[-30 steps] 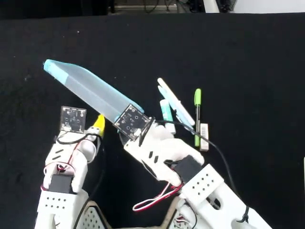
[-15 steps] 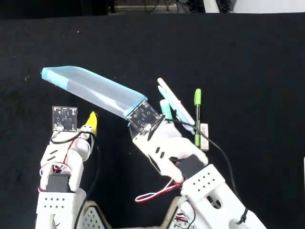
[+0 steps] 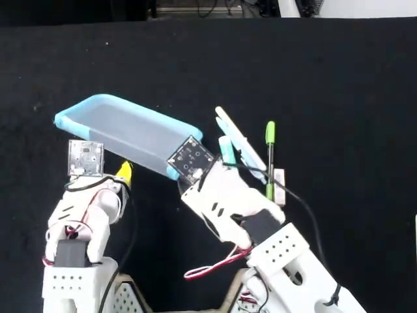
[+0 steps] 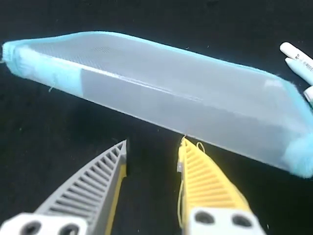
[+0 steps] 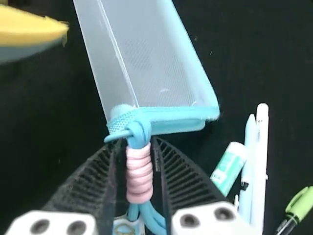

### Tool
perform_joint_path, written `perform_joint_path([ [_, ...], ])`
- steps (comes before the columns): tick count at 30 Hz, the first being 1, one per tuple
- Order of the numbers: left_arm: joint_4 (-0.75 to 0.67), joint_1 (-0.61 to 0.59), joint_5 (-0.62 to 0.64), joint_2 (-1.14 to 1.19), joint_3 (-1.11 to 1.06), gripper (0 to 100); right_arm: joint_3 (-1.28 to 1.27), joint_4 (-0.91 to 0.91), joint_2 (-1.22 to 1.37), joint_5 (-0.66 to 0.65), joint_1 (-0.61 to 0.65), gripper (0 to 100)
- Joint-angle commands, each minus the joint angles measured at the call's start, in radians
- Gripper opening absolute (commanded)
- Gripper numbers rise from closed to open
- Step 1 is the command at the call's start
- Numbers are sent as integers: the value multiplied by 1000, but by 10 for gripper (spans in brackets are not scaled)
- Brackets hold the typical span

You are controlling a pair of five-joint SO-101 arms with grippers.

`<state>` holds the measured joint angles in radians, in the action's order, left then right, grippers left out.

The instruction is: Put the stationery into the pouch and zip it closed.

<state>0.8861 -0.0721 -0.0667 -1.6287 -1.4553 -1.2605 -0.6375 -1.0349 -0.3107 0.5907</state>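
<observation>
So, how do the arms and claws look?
Both are white with black motors. Left arm: red and black wires. Left claw: one grey, one yellow ribbed finger. Right arm: black cable, red-white wires. Right claw: black, ribbed.

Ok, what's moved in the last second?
The right claw, shut on the pull cord, has swung the pouch: its far end came down toward the left arm, and it rolled to show its broad side. The left claw, open, shifted a little left and now sits at the pouch's near edge. The pens stayed put.
</observation>
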Motion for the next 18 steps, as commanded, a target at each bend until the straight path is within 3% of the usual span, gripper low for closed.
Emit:
perform_joint_path([
  [1,12,-2,5,-5,74,173,10,48,1,2,14,11],
  [9,-135,-4,3,-5,-38,173,10,52,-1,-5,8,11],
  [18,-161,-4,-2,-5,-62,173,42,-23,1,-83,-75,11],
])
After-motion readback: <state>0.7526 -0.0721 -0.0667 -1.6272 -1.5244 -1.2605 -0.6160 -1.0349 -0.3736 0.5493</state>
